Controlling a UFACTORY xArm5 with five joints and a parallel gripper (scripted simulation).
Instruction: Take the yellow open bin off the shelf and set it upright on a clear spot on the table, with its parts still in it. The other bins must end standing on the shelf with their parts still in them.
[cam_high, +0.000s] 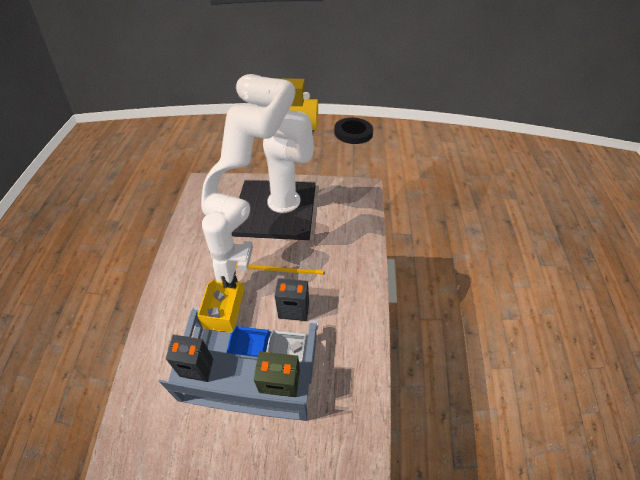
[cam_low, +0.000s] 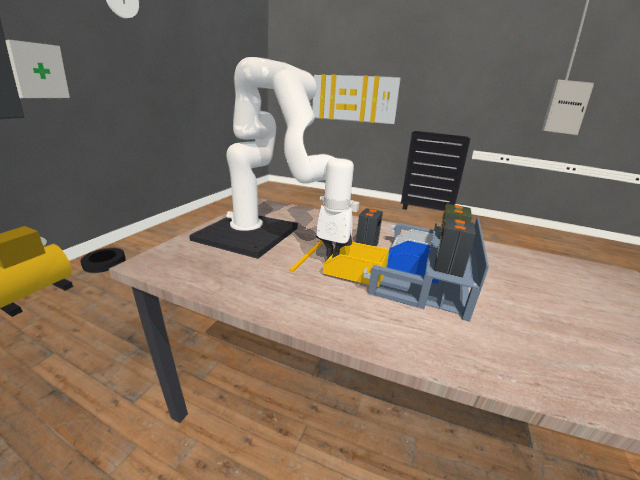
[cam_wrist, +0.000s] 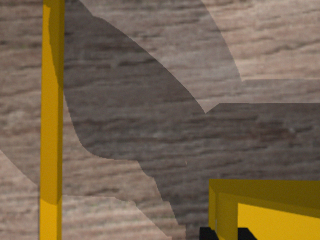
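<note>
The yellow open bin (cam_high: 228, 313) (cam_low: 349, 268) (cam_wrist: 274, 215) sticks out of the left end of the grey shelf (cam_high: 232, 396) (cam_low: 478, 256), toward the arm, low over the table (cam_high: 155, 439) (cam_low: 258, 310). Small grey parts (cam_high: 217, 296) lie in it. My gripper (cam_high: 229, 282) (cam_low: 333, 251) (cam_wrist: 225, 234) comes down from above and is shut on the bin's end wall nearest the arm. A blue open bin (cam_high: 248, 341) (cam_low: 408, 258) and a pale grey open bin (cam_high: 289, 342) (cam_low: 412, 235) stand in the shelf beside it.
A dark closed box (cam_high: 188, 357) and an olive closed box (cam_high: 276, 373) (cam_low: 457, 212) sit on the shelf's front. Another dark box (cam_high: 292, 299) (cam_low: 369, 227) stands on the table behind the shelf. A thin yellow rod (cam_high: 284, 269) (cam_low: 305, 257) (cam_wrist: 51, 125) lies near the gripper.
</note>
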